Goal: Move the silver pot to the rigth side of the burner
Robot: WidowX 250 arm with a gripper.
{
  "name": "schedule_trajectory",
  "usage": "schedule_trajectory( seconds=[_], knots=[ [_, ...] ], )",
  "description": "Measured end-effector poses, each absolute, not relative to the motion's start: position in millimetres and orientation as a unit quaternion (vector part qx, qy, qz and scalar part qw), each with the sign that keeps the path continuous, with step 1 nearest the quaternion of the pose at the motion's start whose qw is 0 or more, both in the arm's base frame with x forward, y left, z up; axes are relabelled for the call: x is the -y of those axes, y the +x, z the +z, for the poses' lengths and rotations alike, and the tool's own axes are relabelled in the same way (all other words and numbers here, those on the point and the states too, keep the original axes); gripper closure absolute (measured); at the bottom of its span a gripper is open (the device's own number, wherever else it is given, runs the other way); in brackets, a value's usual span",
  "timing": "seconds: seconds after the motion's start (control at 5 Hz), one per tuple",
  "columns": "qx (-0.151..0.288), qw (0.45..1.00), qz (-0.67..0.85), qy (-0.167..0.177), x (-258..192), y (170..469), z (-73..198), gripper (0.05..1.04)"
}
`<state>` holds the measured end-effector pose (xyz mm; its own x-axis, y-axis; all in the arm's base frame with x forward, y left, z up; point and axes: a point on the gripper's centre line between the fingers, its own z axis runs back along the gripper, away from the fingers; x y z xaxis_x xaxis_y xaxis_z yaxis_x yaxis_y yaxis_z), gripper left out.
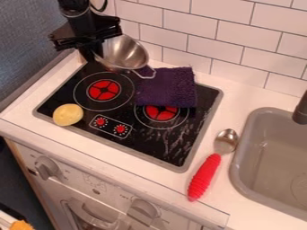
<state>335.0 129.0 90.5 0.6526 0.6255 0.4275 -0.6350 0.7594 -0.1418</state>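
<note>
Has the black gripper [94,55] at the upper left, over the back left corner of the black stove top [66,96]; keeps a narrow grip on the left edge of the silver pot [127,53]; holds the pot tilted, turning much of the shiny inside toward the camera; shows the pot in line with the back edge of the stove top, beyond the left burner [103,90], and left of the purple cloth [171,85]; points the wire-like pot handle [145,74] toward the lower right, overlapping the back left part of the cloth; cannot tell of any contact between handle and cloth

Spreads the cloth, bunched and thick, over the back of the right burner [160,113], leaving the front of the red centre in sight; sets a pale yellow rounded object [67,115] on the front left corner of the stove top, left of the panel with two red knobs [110,126]; lays a spoon [226,140] with a ridged red handle [203,177] on the white counter [129,159], between stove top and grey sink [264,157]; puts a dark faucet [301,110] at the right edge; backs it all with white tiles [221,42]
</note>
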Motion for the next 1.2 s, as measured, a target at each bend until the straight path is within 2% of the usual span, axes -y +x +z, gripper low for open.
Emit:
schedule_trajectory(
  seconds=[0.2, 0.6, 0.8, 1.0, 1.2],
  knots=[
    [0.219, 0.901, 0.374, 0.022, -161.0, 337.3, 76.8, 0.994],
    [0.186, 0.891, 0.413, 0.025, -190.2, 336.8, 43.4, 0.994],
    [0.181, 0.886, 0.425, 0.024, -193.1, 334.5, 37.6, 0.955],
    [0.162, 0.884, 0.438, 0.021, -191.8, 332.2, 29.3, 0.776],
    [0.163, 0.881, 0.443, 0.019, -191.7, 332.3, 29.1, 0.484]
  ],
)
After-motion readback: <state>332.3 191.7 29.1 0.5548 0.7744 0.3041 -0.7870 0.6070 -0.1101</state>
